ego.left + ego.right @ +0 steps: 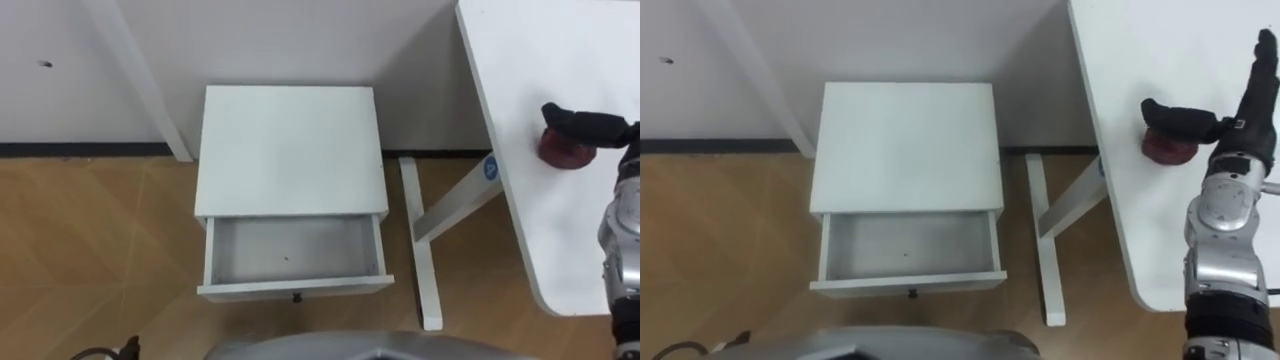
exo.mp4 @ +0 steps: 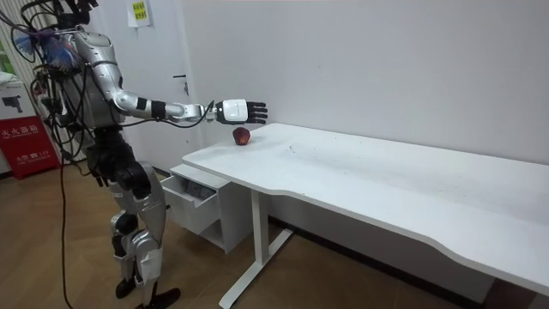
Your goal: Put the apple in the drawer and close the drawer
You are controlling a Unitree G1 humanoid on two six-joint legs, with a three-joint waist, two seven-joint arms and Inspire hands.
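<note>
A wooden floor [image 1: 90,240] is seen at the left of the robot's head views, met at 12 o'clock by a white wall [image 1: 300,40]. At the centre a white nightstand [image 1: 290,140] is set against that wall. Its drawer [image 1: 290,255] is pulled out toward 6 o'clock, so that its pale floor is exposed. A small dark knob [image 1: 296,297] is fixed on the front panel.

Just beside the nightstand, at its 3 o'clock, a white table leg [image 1: 425,250] is seen slanting down to a foot on the floor. The white table [image 1: 530,60] is spread across the right side, and a small blue sticker [image 1: 490,168] is fixed on the top of its leg, just under the edge facing the nightstand.

A red apple [image 1: 562,152] is placed on the tabletop near that edge, at about 3 o'clock from the nightstand top and well apart from the drawer. The right hand [image 2: 233,110] is extended from 5 o'clock and held over the apple, with its fingers straight and wide open. From above, the dark thumb is seen lying across the apple's 12 o'clock side.

In the room view the robot is seen standing upright at the left, beside the nightstand. Its right arm is stretched level over the table's end, and a gap is seen between the hand and the apple below it.
</note>
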